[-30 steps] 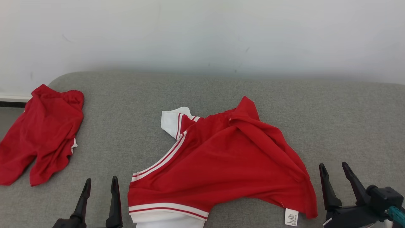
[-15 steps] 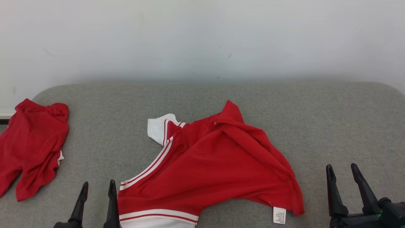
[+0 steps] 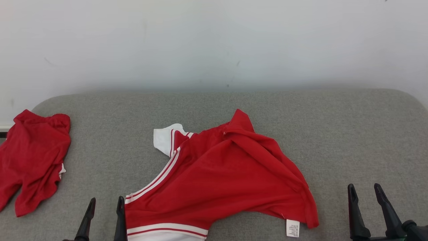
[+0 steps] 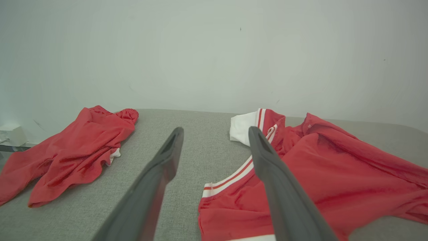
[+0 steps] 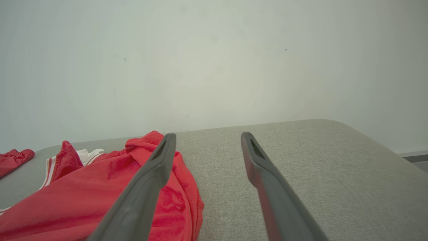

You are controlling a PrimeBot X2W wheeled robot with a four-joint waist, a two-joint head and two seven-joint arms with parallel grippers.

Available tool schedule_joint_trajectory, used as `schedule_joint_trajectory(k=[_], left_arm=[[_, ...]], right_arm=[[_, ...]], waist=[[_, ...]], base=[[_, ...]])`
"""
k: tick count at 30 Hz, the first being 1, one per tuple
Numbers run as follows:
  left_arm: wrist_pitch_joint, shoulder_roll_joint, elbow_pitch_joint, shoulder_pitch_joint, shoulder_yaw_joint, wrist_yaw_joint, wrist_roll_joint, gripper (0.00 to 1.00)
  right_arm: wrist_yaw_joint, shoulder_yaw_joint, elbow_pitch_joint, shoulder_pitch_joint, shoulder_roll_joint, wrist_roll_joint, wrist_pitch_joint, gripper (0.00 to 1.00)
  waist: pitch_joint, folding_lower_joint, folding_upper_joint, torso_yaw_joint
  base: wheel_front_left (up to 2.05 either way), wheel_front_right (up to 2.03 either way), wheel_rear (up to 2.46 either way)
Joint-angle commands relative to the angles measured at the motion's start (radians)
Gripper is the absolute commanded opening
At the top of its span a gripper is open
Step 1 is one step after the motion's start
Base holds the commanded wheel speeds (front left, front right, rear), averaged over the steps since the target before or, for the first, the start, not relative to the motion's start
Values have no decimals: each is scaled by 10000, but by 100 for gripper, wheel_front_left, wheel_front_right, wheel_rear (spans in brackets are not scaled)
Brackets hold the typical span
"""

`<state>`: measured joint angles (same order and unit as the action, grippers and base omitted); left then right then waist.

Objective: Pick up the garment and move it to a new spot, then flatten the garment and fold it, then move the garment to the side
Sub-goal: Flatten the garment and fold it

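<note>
Against the head view of a second ago the whole picture has shifted, so my camera moved, not the cloth. The garment [image 3: 217,180] keeps the same crumpled lie and now sits lower centre, running off the bottom edge. My left gripper [image 3: 106,201] at lower left and right gripper [image 3: 363,187] at lower right show less of themselves than before, with the right one's body now cut by the bottom edge. Both are spread wide and empty, unchanged; the wrist views confirm this for the left gripper [image 4: 215,134] and the right gripper [image 5: 208,137]. The left one's inner finger stands just beside the striped hem [image 3: 167,230]; I cannot tell whether they touch. The grey fabric surface [image 3: 334,134] has rounded far corners and backs onto a plain white wall [image 3: 214,40] with a few small dark marks. A second red cloth [image 3: 33,160] lies at the frame's left edge, well apart from the garment and partly cut off. The garment [image 4: 334,180] is folded over itself, one white sleeve [image 3: 162,140] poking out at upper left; the neck is hard to make out. The care label [image 3: 292,228] shows at its lower right corner, its print too small to read. In the right wrist view the garment [image 5: 67,201] fills the lower left, partly behind one finger.
</note>
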<state>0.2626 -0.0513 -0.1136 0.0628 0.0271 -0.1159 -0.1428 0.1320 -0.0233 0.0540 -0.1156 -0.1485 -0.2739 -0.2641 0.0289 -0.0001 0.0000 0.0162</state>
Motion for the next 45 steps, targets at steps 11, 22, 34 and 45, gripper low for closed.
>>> schedule_joint_trajectory(k=[11, 22, 34, 45], left_arm=[[32, -7, -228, 394, 80, -99, -56, 100], [32, -149, -2128, 883, -1074, -138, -377, 100], [32, -363, -3982, -56, -1592, -133, -1110, 100], [32, -411, -4828, -674, -1998, -135, -1670, 100]], right_arm=[[-27, 635, 548, -69, -500, 88, -2, 100], [-27, 1752, 2539, 140, -1537, -171, -1, 100], [-27, 3151, 4171, 1429, -1915, 912, -2, 100], [-27, 4094, 5253, 2285, -2152, 1491, -3, 46]], waist=[[-44, 1, 0, 182], [-260, 1, 0, 453], [-638, 1, 0, 325], [-809, 1, 0, 459]], base=[[0, 0, 0], [0, 0, 0], [0, 0, 0], [0, 0, 0]])
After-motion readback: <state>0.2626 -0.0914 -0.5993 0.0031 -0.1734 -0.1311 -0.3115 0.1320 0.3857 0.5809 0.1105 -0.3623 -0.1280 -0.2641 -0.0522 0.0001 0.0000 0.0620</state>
